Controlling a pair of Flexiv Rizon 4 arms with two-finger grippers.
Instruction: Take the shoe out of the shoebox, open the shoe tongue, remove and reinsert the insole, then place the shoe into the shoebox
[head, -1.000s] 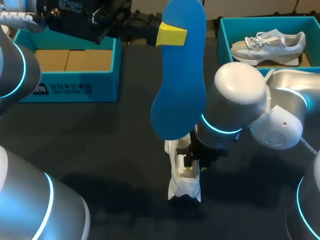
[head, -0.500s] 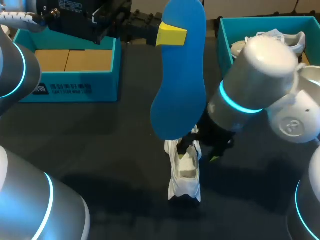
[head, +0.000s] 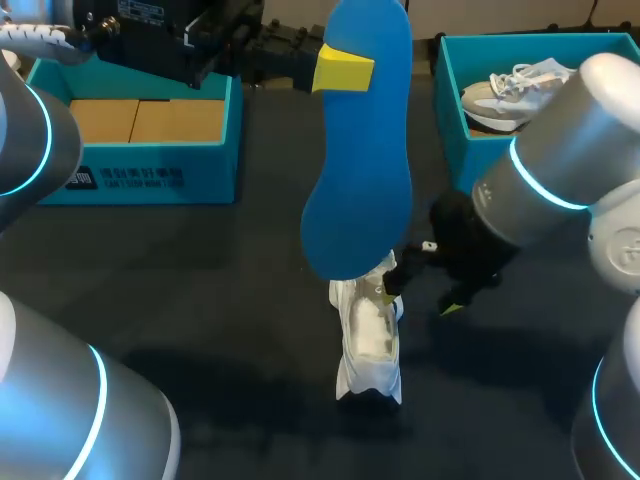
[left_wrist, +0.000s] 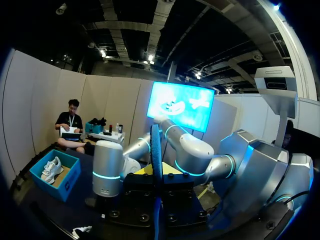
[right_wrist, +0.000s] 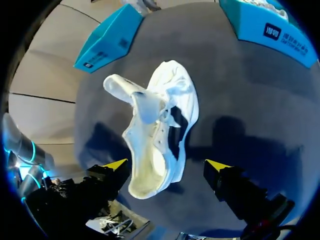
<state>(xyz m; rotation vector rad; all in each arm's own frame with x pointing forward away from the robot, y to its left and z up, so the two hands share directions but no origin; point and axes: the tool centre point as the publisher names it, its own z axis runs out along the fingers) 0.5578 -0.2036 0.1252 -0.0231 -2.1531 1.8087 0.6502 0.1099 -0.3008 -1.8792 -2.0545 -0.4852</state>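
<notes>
A blue insole (head: 360, 150) hangs upright high over the table's middle, with my left gripper (head: 345, 68) shut on its upper end. The left wrist view shows the insole (left_wrist: 156, 165) edge-on between that gripper's fingers. Under the insole a white shoe (head: 368, 340) rests on the dark table. In the right wrist view the shoe (right_wrist: 155, 130) has its tongue pulled up and its inside bare. My right gripper (head: 425, 285) is open just right of the shoe, touching nothing. Its yellow fingertips (right_wrist: 116, 164) stand wide on either side of the shoe's heel end.
A teal shoebox (head: 135, 175) with a cardboard floor stands at the back left. A second teal shoebox (head: 450, 90) at the back right holds a grey-white shoe (head: 510, 85). My right arm's elbow hangs over that box's front edge.
My right gripper has opened, let go of the white shoe and drawn back to the right and up. The shoe stays on the table. The left arm and insole have not moved.
</notes>
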